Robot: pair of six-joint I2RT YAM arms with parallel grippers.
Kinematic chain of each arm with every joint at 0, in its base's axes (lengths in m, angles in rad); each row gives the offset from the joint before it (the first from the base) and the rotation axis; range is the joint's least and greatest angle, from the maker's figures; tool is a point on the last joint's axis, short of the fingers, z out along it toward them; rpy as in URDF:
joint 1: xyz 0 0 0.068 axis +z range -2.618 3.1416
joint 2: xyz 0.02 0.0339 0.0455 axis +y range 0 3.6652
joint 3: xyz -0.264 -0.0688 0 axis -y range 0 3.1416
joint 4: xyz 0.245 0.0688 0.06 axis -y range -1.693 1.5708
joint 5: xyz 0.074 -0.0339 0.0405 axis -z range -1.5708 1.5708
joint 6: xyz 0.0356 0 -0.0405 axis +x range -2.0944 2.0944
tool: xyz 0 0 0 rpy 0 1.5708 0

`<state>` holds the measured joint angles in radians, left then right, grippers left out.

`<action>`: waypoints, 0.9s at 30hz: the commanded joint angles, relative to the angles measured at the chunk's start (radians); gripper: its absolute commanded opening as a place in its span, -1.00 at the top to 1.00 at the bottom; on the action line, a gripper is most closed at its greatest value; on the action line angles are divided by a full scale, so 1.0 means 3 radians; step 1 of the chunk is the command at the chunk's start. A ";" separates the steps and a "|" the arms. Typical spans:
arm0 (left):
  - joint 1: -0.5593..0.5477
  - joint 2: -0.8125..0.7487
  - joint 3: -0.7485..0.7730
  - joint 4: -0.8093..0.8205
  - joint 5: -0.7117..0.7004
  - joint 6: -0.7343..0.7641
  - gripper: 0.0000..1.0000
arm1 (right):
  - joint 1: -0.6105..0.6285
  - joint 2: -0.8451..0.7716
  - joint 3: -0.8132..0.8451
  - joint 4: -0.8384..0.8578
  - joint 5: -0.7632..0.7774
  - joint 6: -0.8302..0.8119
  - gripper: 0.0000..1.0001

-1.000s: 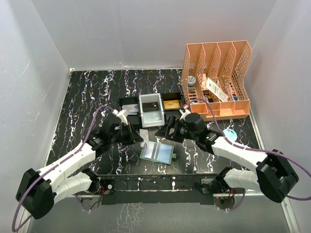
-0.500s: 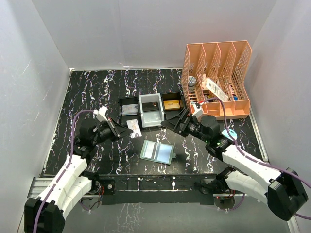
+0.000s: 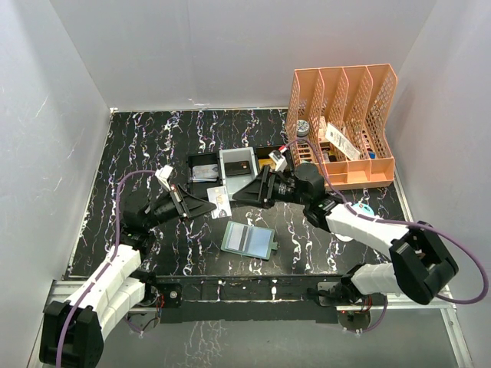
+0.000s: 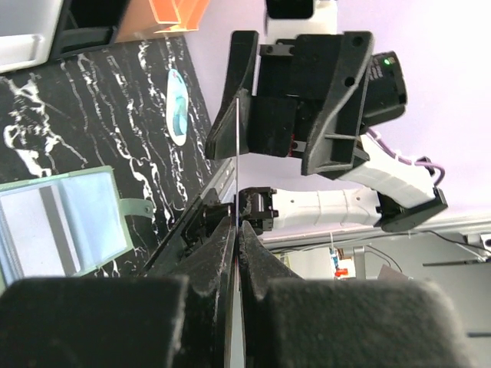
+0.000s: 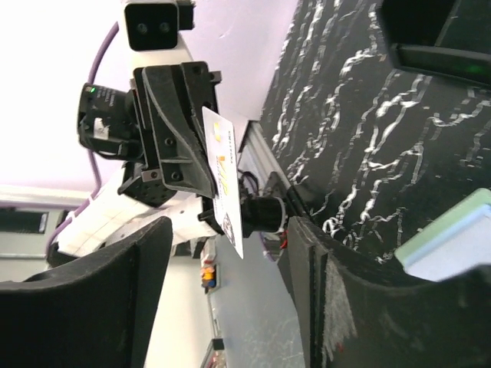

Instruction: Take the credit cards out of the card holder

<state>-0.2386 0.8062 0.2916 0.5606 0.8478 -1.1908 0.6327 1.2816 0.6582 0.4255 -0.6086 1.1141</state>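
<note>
**Card out of the holder, second hand moving in**

The credit card (image 3: 219, 202) had left the card holder (image 3: 248, 240), which lay open on the desk (image 3: 153, 138) at lower centre. Your left hand (image 3: 209, 205) pinched the card upright, left of centre. Your right hand (image 3: 245, 192) had swung in beside it with its jaws apart, probably for a handover. You couldn't tell whether those jaws touched the card, or whether more cards remained in the pockets.

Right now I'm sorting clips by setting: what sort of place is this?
Probably a lab test booth: plain white walls box in a black marbled tabletop, two robot arms are bolted at its near edge, and a peach file organiser stands at the back right.
</note>
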 commanded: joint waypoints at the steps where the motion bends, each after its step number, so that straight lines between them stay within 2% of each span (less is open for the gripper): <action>1: 0.0017 -0.0002 0.0011 0.0466 0.0266 -0.0131 1.00 | 0.0050 0.0164 0.0209 0.0584 -0.0333 0.0170 -0.11; 9: 0.0014 0.0022 -0.0024 0.0570 0.0275 -0.0181 1.00 | 0.0178 0.0396 0.0346 0.0764 -0.0529 0.0267 0.16; 15: 0.0013 0.0065 -0.0044 0.0619 0.0359 -0.0186 1.00 | 0.0197 0.0537 0.0222 0.1357 -0.0661 0.0610 0.39; 20: 0.0011 0.0088 -0.0119 0.0814 0.0400 -0.0309 1.00 | 0.0212 0.0600 0.0240 0.1417 -0.0681 0.0648 0.58; 27: 0.0013 0.0076 -0.0132 0.0839 0.0407 -0.0326 1.00 | 0.0237 0.0635 0.0244 0.1394 -0.0692 0.0638 0.66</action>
<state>-0.2367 0.8322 0.2600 0.7738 0.9321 -1.2903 0.6933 1.4746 0.7105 0.7410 -0.8116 1.2922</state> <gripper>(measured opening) 0.010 0.174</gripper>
